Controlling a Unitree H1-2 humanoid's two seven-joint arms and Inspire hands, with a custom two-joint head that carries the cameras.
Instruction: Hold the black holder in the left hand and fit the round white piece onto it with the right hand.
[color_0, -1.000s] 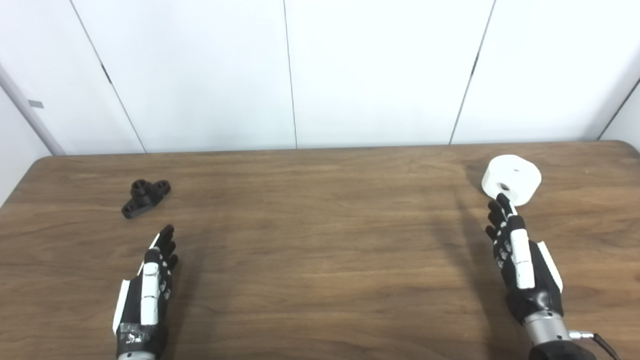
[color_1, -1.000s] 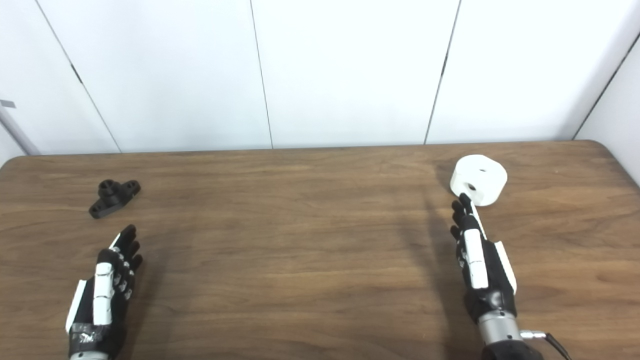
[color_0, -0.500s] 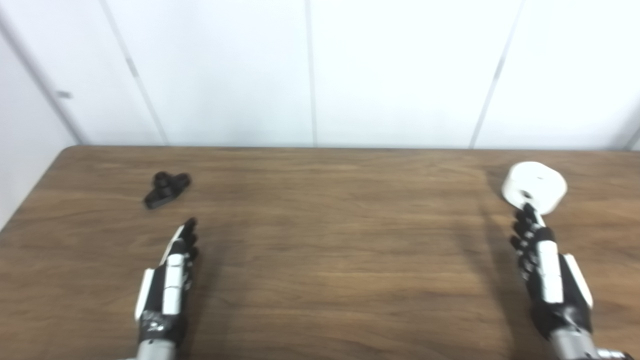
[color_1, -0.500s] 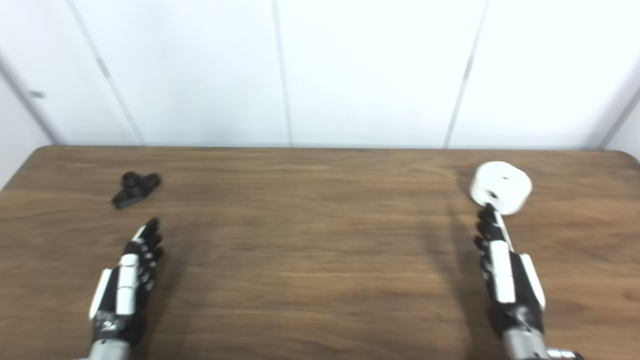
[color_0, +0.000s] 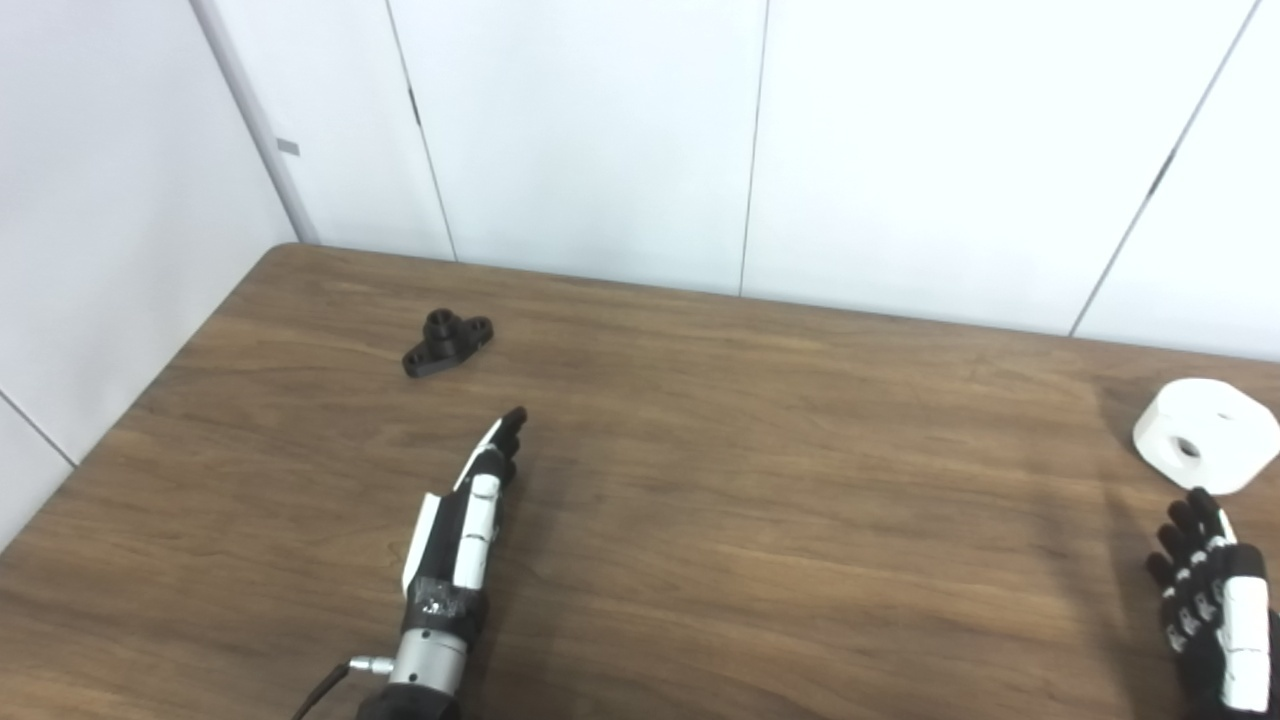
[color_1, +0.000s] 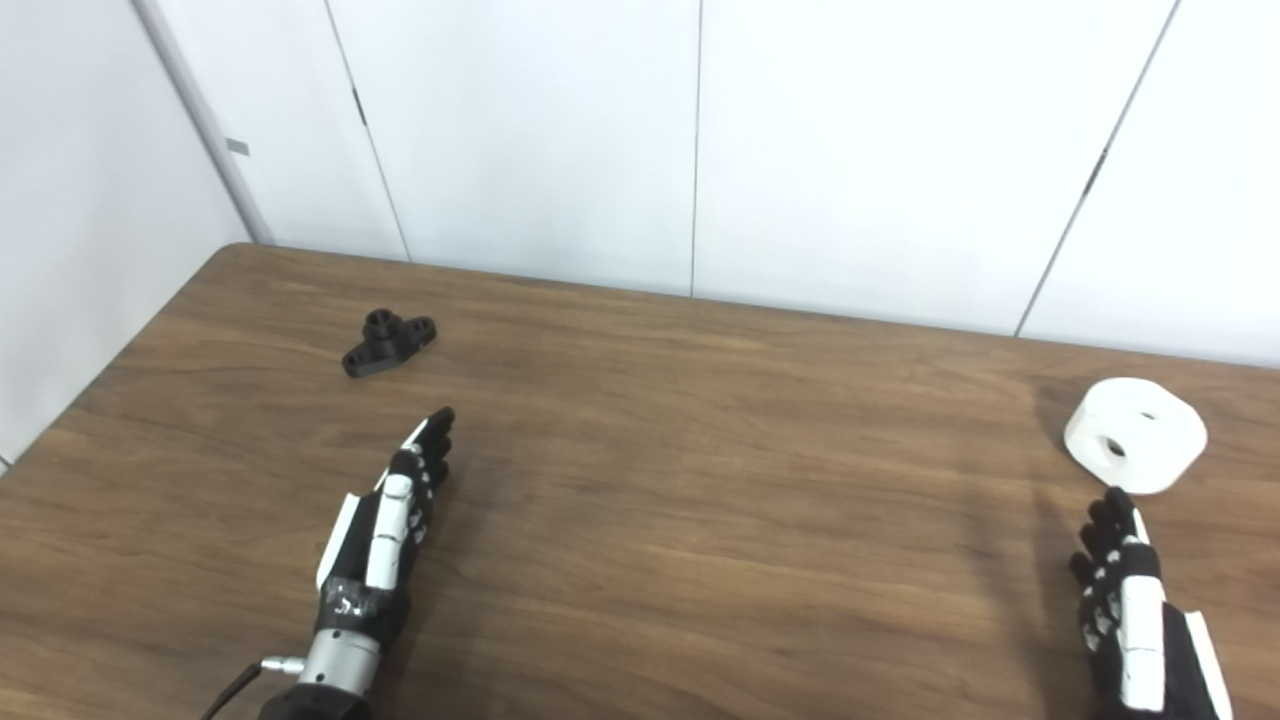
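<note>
In the left eye view we see a brown wooden table (color_0: 700, 480) before white wall panels, and nothing of the task is done yet. Our left hand (color_0: 465, 505) lies flat, fingers straight, holding nothing; the black holder (color_0: 446, 342) sits ahead of it, apart.

In the right eye view our right hand (color_1: 1135, 610) is also spread and empty, with the round white piece (color_1: 1135, 435) just beyond its fingertips, not touching. Both grasps and the fitting remain.

1. The holder (color_0: 447, 342) is lying on the counter (color_0: 700, 480), near its far left corner.
2. The left robot hand (color_0: 468, 512) is reaching flat and empty toward it, fingers straight, well short.
3. The white piece (color_0: 1205, 448) is sitting at the right edge.
4. The right robot hand (color_0: 1215, 610) is hovering just below it, fingers extended, not touching.
</note>
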